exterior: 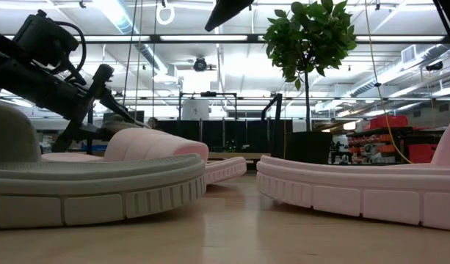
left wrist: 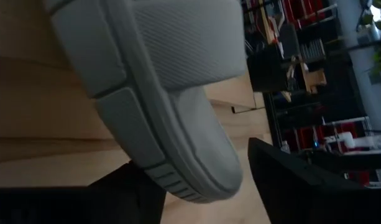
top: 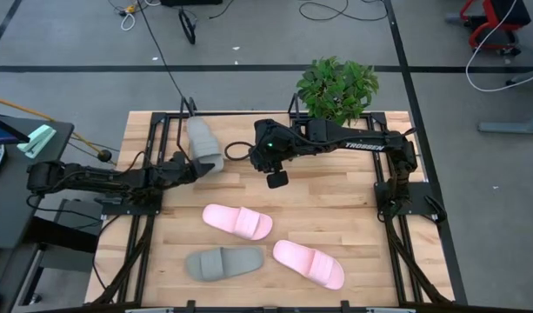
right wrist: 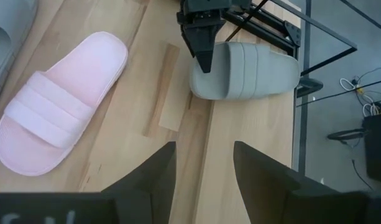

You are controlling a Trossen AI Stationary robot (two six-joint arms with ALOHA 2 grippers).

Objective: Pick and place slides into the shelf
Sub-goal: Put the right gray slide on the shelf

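Nearest you, along the table's front edge, lie a grey slide (top: 224,263) and, to its right, a pink slide (top: 309,263); the two sit close but apart. Just behind them, a second pink slide (top: 237,221) rests near the middle of the table (top: 336,200), toe pointing right and slightly forward.

Farther back on your left, your left gripper (top: 193,169) sits at the front end of the second grey slide (top: 203,145). From the right wrist view you see its dark fingers (right wrist: 202,46) at the rim of that slide, and the left wrist view shows the sole between the two fingers with daylight on one side. The jaws stand partly apart around the slide's edge; you cannot tell whether they are pressing on it. That slide lies at the back left, on the shelf (top: 175,130) area by the black frame rods, its strap toward the front.

Your right gripper (top: 276,178) hangs above the table's centre-back, to the right of that slide, fingers (right wrist: 162,168) spread and holding nothing. Behind it, at the back edge, stands the potted plant (top: 337,87).
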